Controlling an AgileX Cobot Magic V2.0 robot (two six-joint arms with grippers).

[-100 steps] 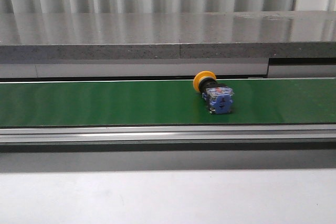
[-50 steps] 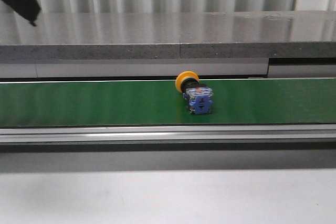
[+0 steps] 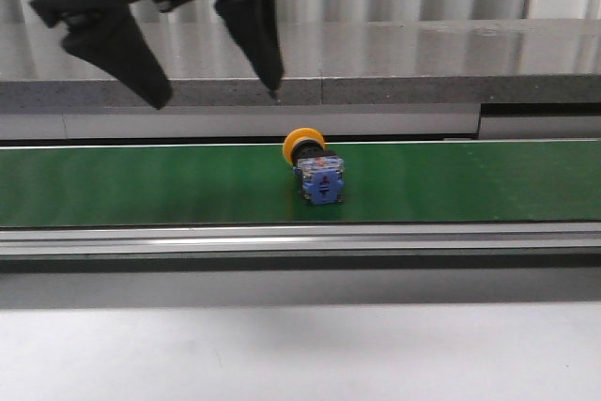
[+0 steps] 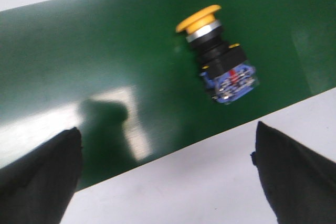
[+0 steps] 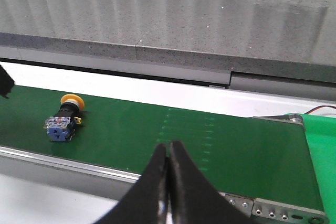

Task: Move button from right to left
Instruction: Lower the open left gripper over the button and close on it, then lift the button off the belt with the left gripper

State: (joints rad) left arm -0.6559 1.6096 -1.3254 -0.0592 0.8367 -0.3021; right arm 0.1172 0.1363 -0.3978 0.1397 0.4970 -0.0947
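Note:
The button (image 3: 314, 170) lies on its side on the green belt (image 3: 141, 185), yellow cap toward the back, blue contact block toward the front. My left gripper (image 3: 216, 91) hangs wide open above the belt, up and to the left of the button, not touching it. In the left wrist view the button (image 4: 220, 61) lies beyond the gripper (image 4: 168, 169), whose dark fingers (image 4: 42, 174) stand far apart. In the right wrist view my right gripper (image 5: 169, 158) is shut and empty, and the button (image 5: 64, 117) lies far off on the belt (image 5: 210, 140).
A grey stone ledge (image 3: 376, 63) runs behind the belt. A metal rail (image 3: 300, 239) borders the belt's front, with a pale table surface (image 3: 300, 354) before it. The belt's end with a screwed metal plate (image 5: 278, 211) shows in the right wrist view.
The button has travelled left along the belt. My left gripper has come down into the front view at the upper left, open.

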